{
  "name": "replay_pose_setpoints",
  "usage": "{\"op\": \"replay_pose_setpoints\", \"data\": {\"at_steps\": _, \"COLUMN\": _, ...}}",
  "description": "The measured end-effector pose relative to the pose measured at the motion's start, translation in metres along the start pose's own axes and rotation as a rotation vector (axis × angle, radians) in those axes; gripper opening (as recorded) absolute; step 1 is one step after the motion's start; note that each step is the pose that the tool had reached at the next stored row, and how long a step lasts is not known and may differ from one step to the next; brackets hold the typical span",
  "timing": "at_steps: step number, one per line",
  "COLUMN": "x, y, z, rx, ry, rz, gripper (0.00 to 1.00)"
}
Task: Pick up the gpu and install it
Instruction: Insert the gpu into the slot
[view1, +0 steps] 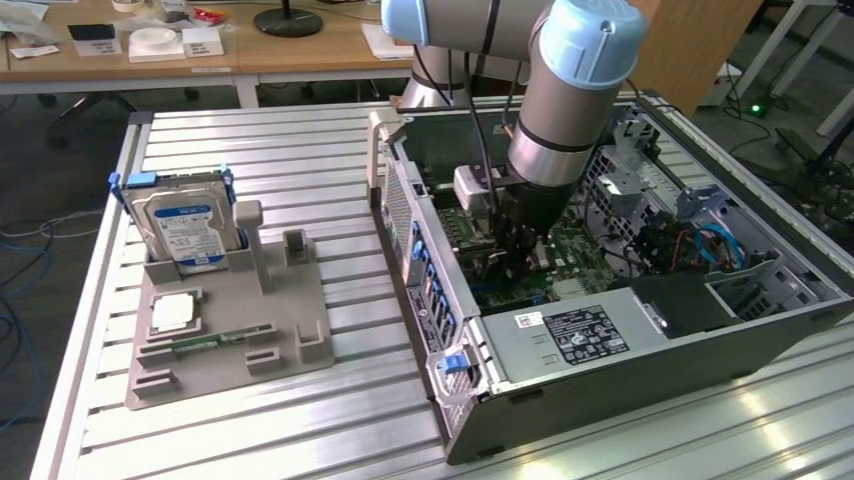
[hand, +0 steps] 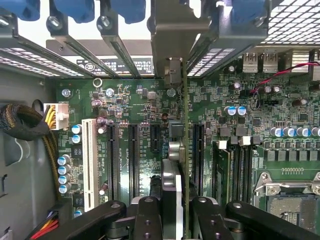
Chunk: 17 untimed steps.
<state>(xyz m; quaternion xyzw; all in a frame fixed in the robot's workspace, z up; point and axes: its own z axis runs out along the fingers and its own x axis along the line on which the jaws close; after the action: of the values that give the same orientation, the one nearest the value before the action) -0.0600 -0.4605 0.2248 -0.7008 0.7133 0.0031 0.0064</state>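
The tool (hand: 172, 210) is clamped narrow on the top edge of the gpu (hand: 185, 130), which hangs edge-on and upright inside the open computer case (view1: 747, 345), just above the motherboard (hand: 280, 100). In my judgement the card's lower edge must line up along its black expansion slot (hand: 198, 150) and its metal bracket (hand: 172, 30) must meet the rear opening; press straight down, without tilt. The silver hard drive (view1: 187, 225) stands on the grey holder (view1: 227, 330) on the worktop (view1: 267, 150), well apart.
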Motion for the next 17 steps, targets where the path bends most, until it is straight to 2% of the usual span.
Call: {"op": "replay_pose_setpoints", "data": {"at_steps": 17, "x": -0.0022, "y": 0.0001, "z": 0.0006, "rx": 0.0, "ry": 0.0001, "rz": 0.0, "gripper": 0.28}}
